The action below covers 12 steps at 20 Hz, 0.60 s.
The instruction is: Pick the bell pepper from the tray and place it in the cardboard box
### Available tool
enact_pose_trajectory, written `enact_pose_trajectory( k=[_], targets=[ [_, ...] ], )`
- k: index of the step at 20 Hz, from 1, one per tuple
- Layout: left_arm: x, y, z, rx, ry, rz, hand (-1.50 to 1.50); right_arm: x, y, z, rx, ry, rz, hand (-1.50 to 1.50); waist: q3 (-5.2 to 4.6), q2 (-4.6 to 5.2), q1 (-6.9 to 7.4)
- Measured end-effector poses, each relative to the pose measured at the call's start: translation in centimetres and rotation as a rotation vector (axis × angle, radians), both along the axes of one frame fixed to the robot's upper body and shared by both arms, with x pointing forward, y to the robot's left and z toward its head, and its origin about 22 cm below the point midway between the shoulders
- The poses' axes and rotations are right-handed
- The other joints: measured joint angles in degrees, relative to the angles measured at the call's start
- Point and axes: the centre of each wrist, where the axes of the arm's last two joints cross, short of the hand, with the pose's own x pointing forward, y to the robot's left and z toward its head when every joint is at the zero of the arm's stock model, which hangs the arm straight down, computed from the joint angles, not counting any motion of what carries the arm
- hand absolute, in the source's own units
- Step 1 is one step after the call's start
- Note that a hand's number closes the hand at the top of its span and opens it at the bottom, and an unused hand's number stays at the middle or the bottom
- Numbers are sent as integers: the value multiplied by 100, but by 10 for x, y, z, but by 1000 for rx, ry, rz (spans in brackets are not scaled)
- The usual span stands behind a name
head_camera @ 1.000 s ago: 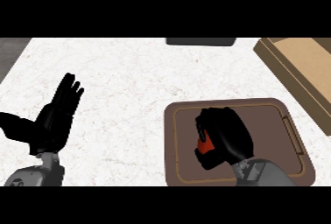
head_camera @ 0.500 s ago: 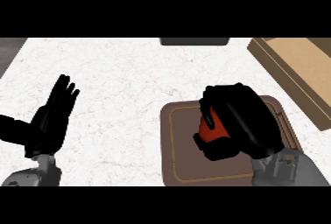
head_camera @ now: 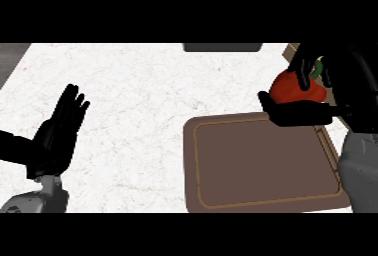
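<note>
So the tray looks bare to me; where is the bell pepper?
In the head view, upper right: the bell pepper is held in the right hand, above the tray's far edge.

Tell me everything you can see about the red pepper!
The bell pepper is round, shiny and red-orange, with a bit of green stem at its upper right. The right hand holds it, black fingers curled over its top and thumb under it, so parts are hidden. It shows above the far right corner of the brown tray, not resting on it.
</note>
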Motion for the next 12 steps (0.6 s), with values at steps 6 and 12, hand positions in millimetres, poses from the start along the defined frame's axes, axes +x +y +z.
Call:
enact_pose_trajectory(
  k=[6,12],
  targets=[
    [0,-5,0,-4,3,-4,0,26,-54,14,29,31,-107,150,0,3,5],
    [1,0,2,-3,-6,-5,0,61,-98,4,16,21,-204,150,3,20,47]
  ],
)
